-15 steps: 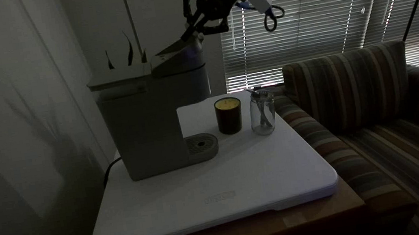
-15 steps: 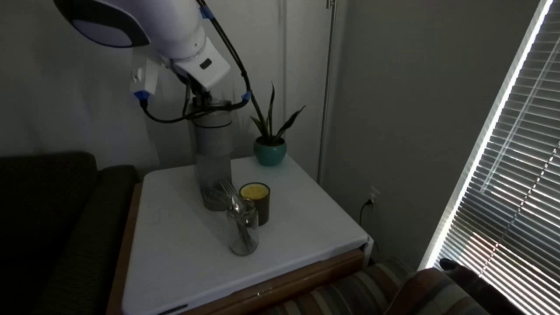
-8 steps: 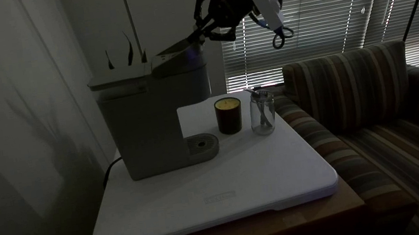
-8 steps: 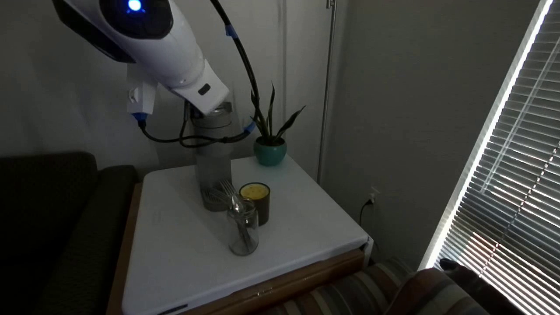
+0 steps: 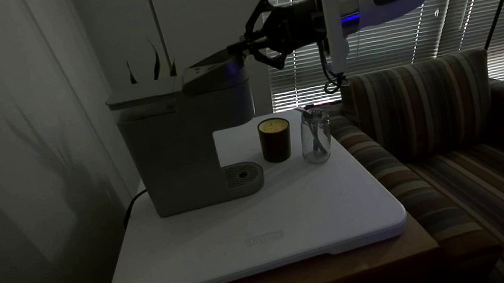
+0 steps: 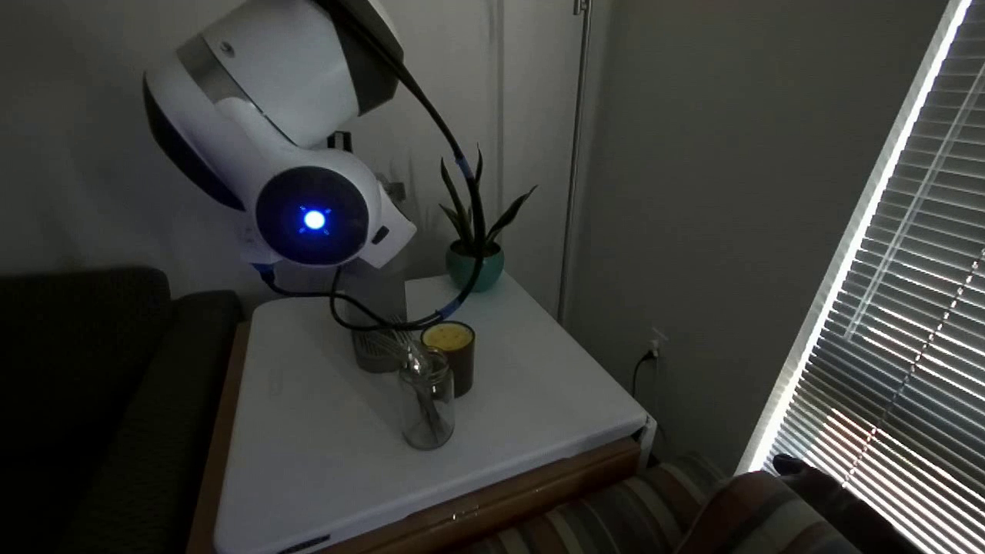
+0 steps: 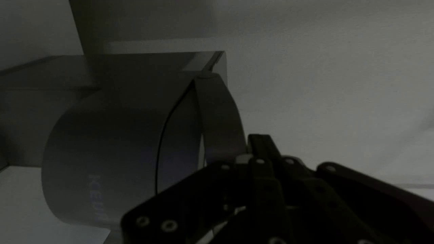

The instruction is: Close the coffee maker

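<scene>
The grey coffee maker (image 5: 175,157) stands upright on the white table, with its drip tray (image 5: 249,184) towards the cup. Its hinged lid (image 5: 211,77) is still partly open in an exterior view. In the wrist view the lid's curved handle band (image 7: 220,115) shows, with a narrow slit beside it. My gripper (image 5: 235,48) is shut, fingers together, with nothing seen between them. Its tips are at the top front end of the lid; the gripper (image 7: 260,137) also shows in the wrist view against the band. In an exterior view the arm hides the gripper and much of the coffee maker (image 6: 381,285).
A dark cup with yellow top (image 5: 275,140) and a clear glass jar (image 5: 315,137) with cutlery stand in front of the machine. A plant in a teal pot (image 6: 475,268) stands behind. A striped armchair (image 5: 425,107) adjoins the white table (image 5: 253,220).
The arm has come down and the gripper has swung from pointing steeply down to nearly level. Its tips have shifted slightly towards the lid's front end. The lid looks about the same.
</scene>
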